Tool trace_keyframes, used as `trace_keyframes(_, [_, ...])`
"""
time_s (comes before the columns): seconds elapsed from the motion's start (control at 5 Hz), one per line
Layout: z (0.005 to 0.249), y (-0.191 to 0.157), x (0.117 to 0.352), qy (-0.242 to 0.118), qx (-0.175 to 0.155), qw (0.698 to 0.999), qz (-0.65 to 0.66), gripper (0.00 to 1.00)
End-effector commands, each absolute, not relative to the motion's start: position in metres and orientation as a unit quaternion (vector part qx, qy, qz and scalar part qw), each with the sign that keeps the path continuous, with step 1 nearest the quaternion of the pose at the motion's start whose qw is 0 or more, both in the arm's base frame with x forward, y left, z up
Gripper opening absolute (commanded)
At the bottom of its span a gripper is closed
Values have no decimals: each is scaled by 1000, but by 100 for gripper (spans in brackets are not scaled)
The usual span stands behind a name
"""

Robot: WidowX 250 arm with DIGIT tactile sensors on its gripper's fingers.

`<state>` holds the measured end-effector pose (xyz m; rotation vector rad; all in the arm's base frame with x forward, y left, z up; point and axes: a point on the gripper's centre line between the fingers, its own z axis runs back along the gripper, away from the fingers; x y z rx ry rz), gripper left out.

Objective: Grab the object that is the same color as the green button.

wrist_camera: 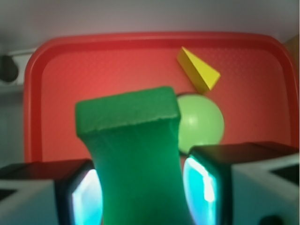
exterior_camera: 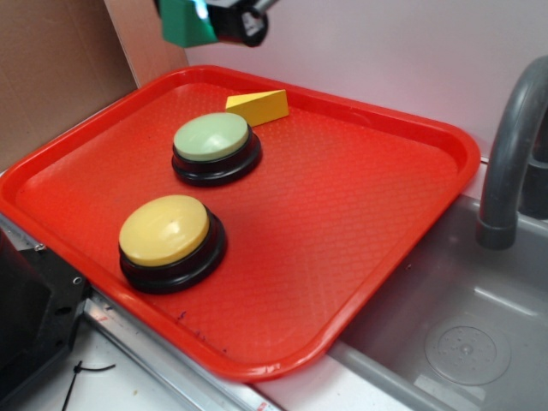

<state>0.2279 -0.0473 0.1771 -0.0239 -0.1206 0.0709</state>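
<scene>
High above the tray's far left corner, my gripper [exterior_camera: 205, 21] is shut on the dark green block [exterior_camera: 187, 22]. In the wrist view the green block [wrist_camera: 136, 154] fills the gap of my gripper [wrist_camera: 140, 197], pinched between both fingers [wrist_camera: 84, 197]. The pale green button [exterior_camera: 211, 138] on its black base stands on the tray's back half, and the same green button [wrist_camera: 204, 122] shows partly behind the block from the wrist.
A red tray [exterior_camera: 368, 257] holds a yellow-domed button [exterior_camera: 164, 229] near its front left and a yellow wedge block [exterior_camera: 261, 106] by the far rim. A grey sink basin [exterior_camera: 462, 342] and a grey tap [exterior_camera: 509, 163] lie to the right. Cardboard [exterior_camera: 51, 68] stands at the left.
</scene>
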Motion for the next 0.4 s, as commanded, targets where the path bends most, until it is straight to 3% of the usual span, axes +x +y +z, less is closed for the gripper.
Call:
trace_keyframes(0.0, [197,-36,215,-90,-2,995,33,0])
trace_keyframes(0.2, [189,-32,221,-75,-11,996,48,0])
